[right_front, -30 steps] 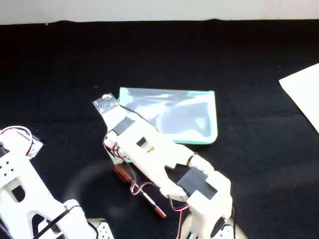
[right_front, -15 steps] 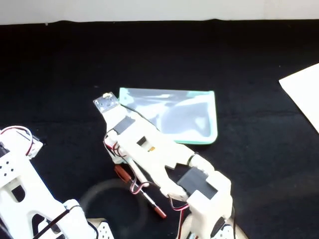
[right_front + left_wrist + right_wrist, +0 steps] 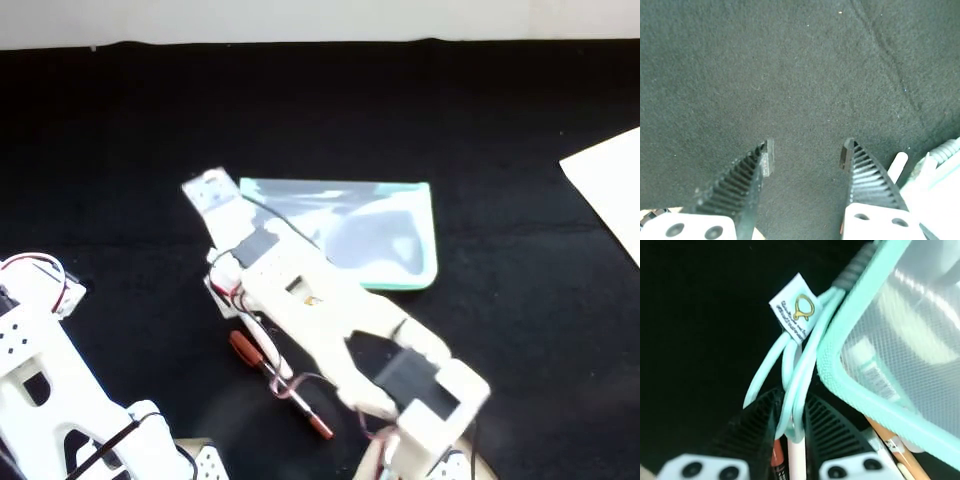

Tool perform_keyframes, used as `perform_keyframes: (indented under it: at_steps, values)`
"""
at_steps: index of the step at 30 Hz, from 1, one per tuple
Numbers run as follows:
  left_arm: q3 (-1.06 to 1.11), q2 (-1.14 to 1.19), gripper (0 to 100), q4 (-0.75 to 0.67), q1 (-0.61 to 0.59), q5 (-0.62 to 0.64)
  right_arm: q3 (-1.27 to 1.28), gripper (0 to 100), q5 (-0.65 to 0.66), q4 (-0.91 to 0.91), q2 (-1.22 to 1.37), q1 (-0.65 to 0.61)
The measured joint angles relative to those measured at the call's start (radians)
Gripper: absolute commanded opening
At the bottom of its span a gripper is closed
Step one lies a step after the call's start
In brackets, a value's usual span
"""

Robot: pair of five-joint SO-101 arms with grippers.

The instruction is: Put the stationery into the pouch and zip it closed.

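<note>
Right wrist view: mesh-sided pouch (image 3: pixel 900 335) with mint edging lies flat on the black tabletop (image 3: pixel 695 315). A pale printed item shows through the mesh. An orange pencil-like stick (image 3: pixel 886 439) sits at the pouch's near corner; inside or underneath, cannot tell. At the zipper end, right gripper (image 3: pixel 790 407) has its jaws pressed together on the looped mint zipper cord (image 3: pixel 761 374), with a white tag (image 3: pixel 796 310) just past the tips. High view: same gripper (image 3: pixel 210 190) at the pouch's (image 3: pixel 380 235) left corner, its arm slanting across the near edge. A red-capped pen (image 3: pixel 278 378) lies outside the pouch on the tabletop, just beside that arm. Left wrist view: left gripper (image 3: pixel 807 152) low over the cloth, jaws spread, black tabletop between them.
</note>
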Motion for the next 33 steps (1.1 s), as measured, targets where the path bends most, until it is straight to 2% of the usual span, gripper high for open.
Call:
perform_keyframes:
  at_steps: [12, 15, 20, 26, 33]
  values:
    - [0.003, 0.0, 23, 0.0, 0.0, 0.0, -0.031, 0.5, 0.0, 0.072, -0.261, 0.0]
    - [0.003, 0.0, 23, 0.0, 0.0, 0.0, -0.13, 0.5, 0.0, 0.138, -0.292, 0.003]
    - [0.003, 0.0, 23, 0.0, 0.018, 0.0, -0.437, 0.5, 0.04, 0.322, -0.298, 0.003]
    - [0.003, 0.0, 23, 0.032, 0.152, 0.0, -0.85, 0.5, 0.135, 0.463, -0.304, 0.028]
    - [0.003, 0.0, 23, 0.109, 0.405, 0.0, -1.123, 0.5, 0.216, 0.46, -0.324, 0.186]
